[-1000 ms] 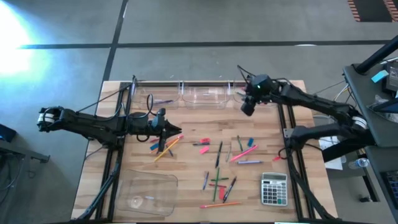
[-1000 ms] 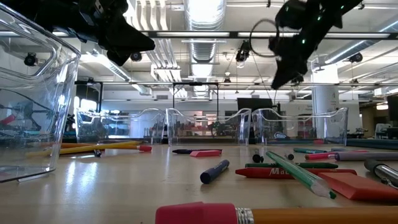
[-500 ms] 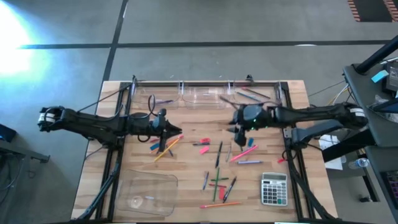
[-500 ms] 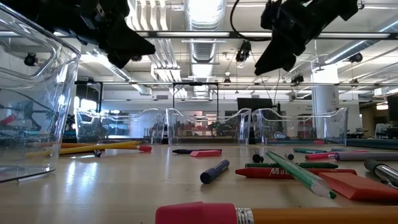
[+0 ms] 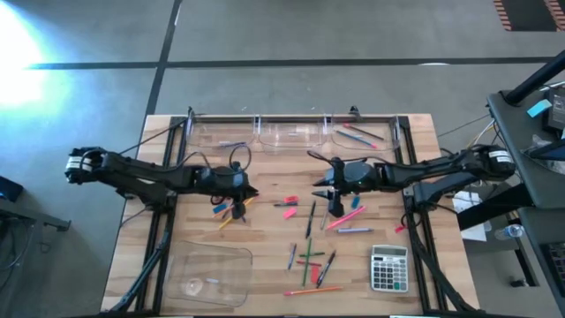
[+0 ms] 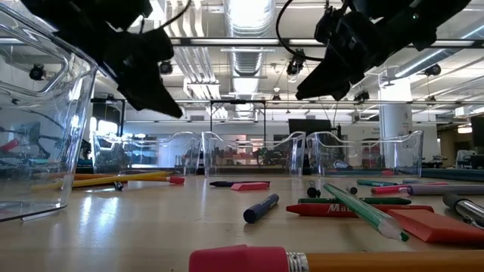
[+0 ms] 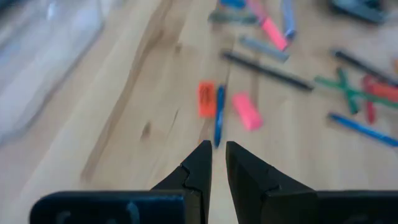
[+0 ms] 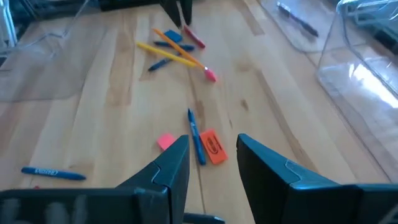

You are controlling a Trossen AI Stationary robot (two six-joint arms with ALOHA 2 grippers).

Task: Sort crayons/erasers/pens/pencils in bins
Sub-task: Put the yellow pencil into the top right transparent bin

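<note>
The calculator (image 5: 388, 268) at the table's near right is taken as the landmark. The right gripper (image 5: 335, 201) is held above the table, up and left of the calculator, over the middle of the scattered sticks; its fingers (image 8: 166, 167) are seen parted, with nothing between them. Beyond them in the right wrist view a blue pen (image 8: 196, 135), an orange eraser (image 8: 214, 147) and a pink eraser (image 8: 166, 141) are seen lying close together on the wood.

The left gripper (image 5: 250, 188) is held well to the left of the calculator, over a small cluster of pencils (image 5: 233, 210). Its fingers (image 7: 200, 165) are drawn nearly together, only a thin slit being left, and nothing is gripped.

Three small bins (image 5: 289, 135) are lined along the far edge, well beyond the calculator; sticks are seen in the rightmost and leftmost. The large tray (image 5: 207, 272) is placed at the near edge, far left of the calculator. More pens and crayons (image 5: 309, 261) are strewn just left of the calculator.
</note>
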